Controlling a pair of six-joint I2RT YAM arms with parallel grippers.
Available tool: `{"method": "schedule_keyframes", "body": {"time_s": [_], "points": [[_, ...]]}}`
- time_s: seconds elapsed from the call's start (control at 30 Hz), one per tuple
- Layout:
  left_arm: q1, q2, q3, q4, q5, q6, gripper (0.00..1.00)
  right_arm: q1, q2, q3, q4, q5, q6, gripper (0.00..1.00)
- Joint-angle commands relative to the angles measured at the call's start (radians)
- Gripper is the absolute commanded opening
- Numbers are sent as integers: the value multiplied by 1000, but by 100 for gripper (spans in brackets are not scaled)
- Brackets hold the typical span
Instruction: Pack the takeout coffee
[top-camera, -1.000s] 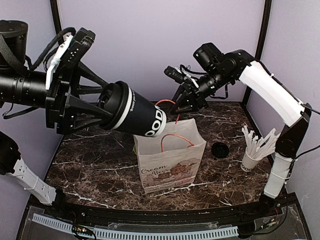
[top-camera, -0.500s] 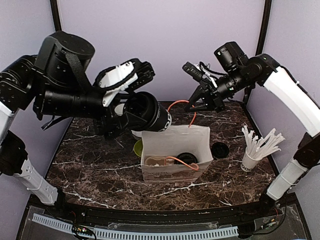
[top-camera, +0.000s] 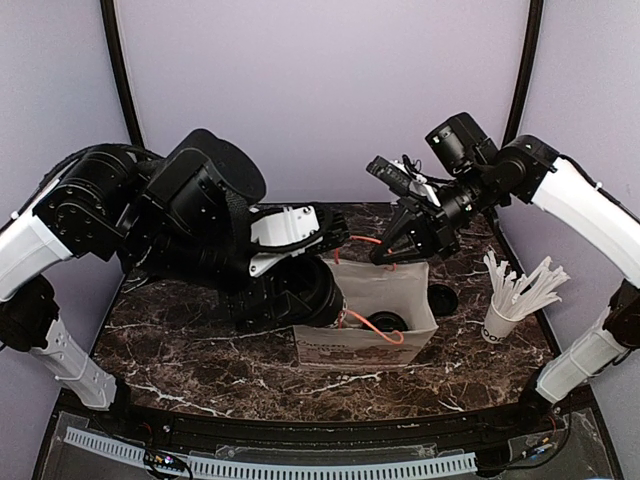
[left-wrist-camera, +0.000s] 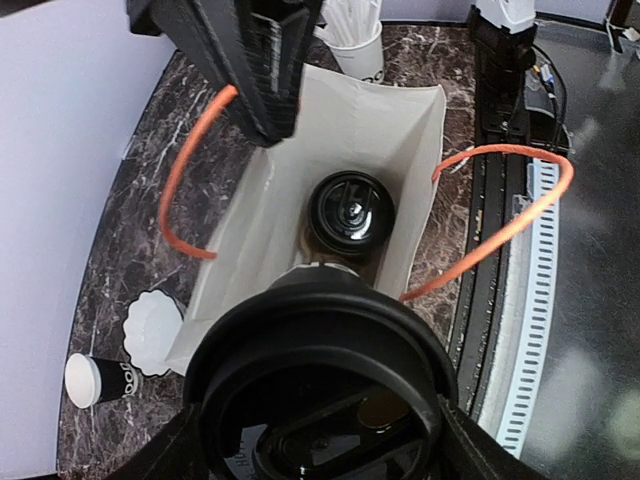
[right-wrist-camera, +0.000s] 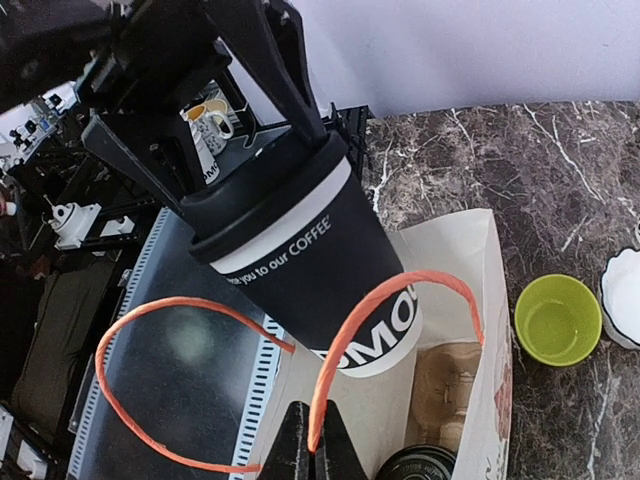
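Observation:
The takeout coffee, a black lidded cup with white lettering, is held tilted in my left gripper, which is shut on it around the lid. Its base sits in the open mouth of the white paper bag. In the left wrist view its lid fills the bottom, above the bag. From the top view my left arm hides most of the cup. My right gripper is shut on one orange handle and holds the bag open. A second lidded cup stands inside.
A white cup of white sticks stands at the right. A loose black lid lies beside the bag. A green bowl, a white scalloped dish and a lidless black cup sit behind the bag.
My left arm has swung the cup from high on the left down to the bag's mouth. My right gripper has moved across with the handle, and the bag now stands open.

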Motion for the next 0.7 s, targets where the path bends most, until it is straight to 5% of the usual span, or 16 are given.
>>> {"method": "schedule_keyframes", "body": {"time_s": [0.0,0.5,0.67], "points": [[-50,-71,-22,53,84,-38,55,14,-2,68,56,-47,46,0],[-77,108,-20,-3,-16,2,52,86,-34,1,25,-123,-5,0],[-84,137,-12,-12,-3,8,51,109,-3,98,-78,-127,-89,25]]}}
